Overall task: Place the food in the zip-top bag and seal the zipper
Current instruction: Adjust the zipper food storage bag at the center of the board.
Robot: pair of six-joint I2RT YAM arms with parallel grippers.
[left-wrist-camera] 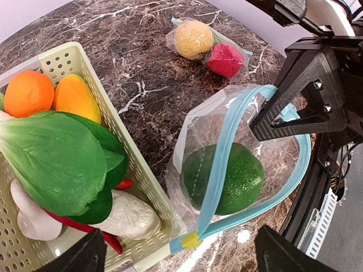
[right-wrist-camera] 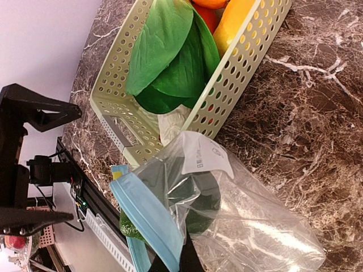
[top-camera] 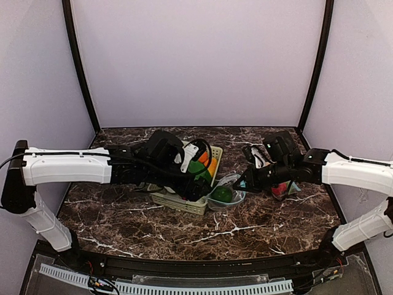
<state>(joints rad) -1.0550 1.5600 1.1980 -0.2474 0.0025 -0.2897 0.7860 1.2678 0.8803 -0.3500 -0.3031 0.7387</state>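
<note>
Two grippers work over a dark brown marble-pattern table (top-camera: pixel 184 227). The right gripper (top-camera: pixel 250 178) is closed on the rim of a clear plastic zip-top bag (left-wrist-camera: pixel 190 136). It pinches the pale blue zipper strip (left-wrist-camera: pixel 218 187) at the far side of the bag. The mouth stands wide open and the zipper is unsealed.

The bag lies on the table just beside a corner of a pale green perforated plastic basket (left-wrist-camera: pixel 127 153). The yellow end of the zipper touches that corner. One dark green rounded toy fruit (left-wrist-camera: pixel 241 181) rests inside the bag.

The left gripper (left-wrist-camera: pixel 180 252) hangs above the basket corner and the bag mouth. Its fingers (left-wrist-camera: pixel 85 255) are spread wide and hold nothing.

The basket holds the remaining food:
- a round orange toy fruit (left-wrist-camera: pixel 28 93) at the far end;
- a yellow-orange oval toy fruit (left-wrist-camera: pixel 76 99) touching it;
- broad green toy leafy greens (left-wrist-camera: pixel 57 158) lying over the middle;
- a white toy radish (left-wrist-camera: pixel 127 218) against the basket wall nearest the bag;
- a red toy chilli (left-wrist-camera: pixel 79 226) partly hidden under the greens.

A second small clear bag (left-wrist-camera: pixel 211 42) lies on the table beyond the open bag, apart from the basket. It contains a pale yellow round toy fruit (left-wrist-camera: pixel 194 39) and a red toy fruit (left-wrist-camera: pixel 225 59). Whether its zipper is sealed cannot be determined.
</note>
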